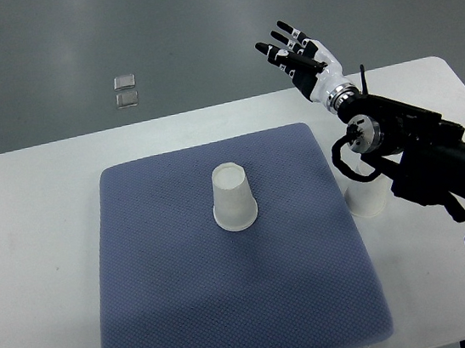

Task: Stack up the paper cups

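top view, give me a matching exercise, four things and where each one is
Things:
1. upside-down cup
2. second cup
3. right hand
4. blue mat

Places:
A. raised beyond the table's far edge, fingers spread
B. on the white table, covering its middle
C. middle of the mat
D. off the mat's right edge, partly under the arm

Pairs: 1-C, 2-D, 3-A, 4-B

A white paper cup point(234, 198) stands upside down near the middle of a blue-grey mat point(191, 317). A second white cup point(364, 197), apparently also inverted, sits just off the mat's right edge, partly hidden.
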`<act>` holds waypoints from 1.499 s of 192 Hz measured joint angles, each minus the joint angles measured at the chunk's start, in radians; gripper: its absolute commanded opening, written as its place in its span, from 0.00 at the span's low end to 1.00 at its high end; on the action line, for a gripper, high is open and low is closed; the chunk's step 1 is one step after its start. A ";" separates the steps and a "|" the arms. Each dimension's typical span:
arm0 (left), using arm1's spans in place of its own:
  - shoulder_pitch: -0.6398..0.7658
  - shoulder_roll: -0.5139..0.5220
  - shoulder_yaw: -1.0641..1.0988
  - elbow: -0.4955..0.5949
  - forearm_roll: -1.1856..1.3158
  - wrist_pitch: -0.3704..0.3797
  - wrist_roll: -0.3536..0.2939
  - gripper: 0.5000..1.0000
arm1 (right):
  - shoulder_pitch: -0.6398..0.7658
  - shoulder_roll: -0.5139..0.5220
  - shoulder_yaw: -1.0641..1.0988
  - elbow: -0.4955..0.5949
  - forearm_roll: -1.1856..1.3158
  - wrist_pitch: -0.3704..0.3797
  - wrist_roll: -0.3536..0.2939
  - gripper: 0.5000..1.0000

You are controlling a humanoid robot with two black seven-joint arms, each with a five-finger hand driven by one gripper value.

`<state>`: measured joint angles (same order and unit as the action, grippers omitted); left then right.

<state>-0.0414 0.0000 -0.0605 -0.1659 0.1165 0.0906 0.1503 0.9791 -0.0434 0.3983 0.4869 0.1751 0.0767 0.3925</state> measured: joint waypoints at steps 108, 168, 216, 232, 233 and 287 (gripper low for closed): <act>0.000 0.000 0.000 0.000 0.000 0.000 0.000 1.00 | 0.061 -0.306 -0.041 0.130 -0.345 0.107 -0.015 0.84; 0.000 0.000 -0.001 0.000 0.000 0.000 0.000 1.00 | 0.116 -0.612 -0.254 0.324 -0.658 0.261 -0.010 0.84; 0.000 0.000 -0.001 0.000 0.000 0.000 0.000 1.00 | 0.132 -0.782 -0.325 0.484 -1.027 0.319 -0.008 0.84; 0.000 0.000 -0.001 0.000 0.000 0.000 0.000 1.00 | 0.133 -0.823 -0.328 0.551 -1.126 0.342 -0.008 0.84; 0.000 0.000 -0.001 0.000 0.000 0.000 0.000 1.00 | 0.133 -0.826 -0.328 0.556 -1.132 0.343 -0.008 0.84; 0.000 0.000 0.000 0.000 0.000 0.000 0.000 1.00 | 0.133 -0.854 -0.333 0.706 -1.366 0.373 -0.014 0.83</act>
<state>-0.0414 0.0000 -0.0608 -0.1656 0.1165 0.0903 0.1504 1.1121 -0.8974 0.0651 1.1930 -1.1906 0.4501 0.3788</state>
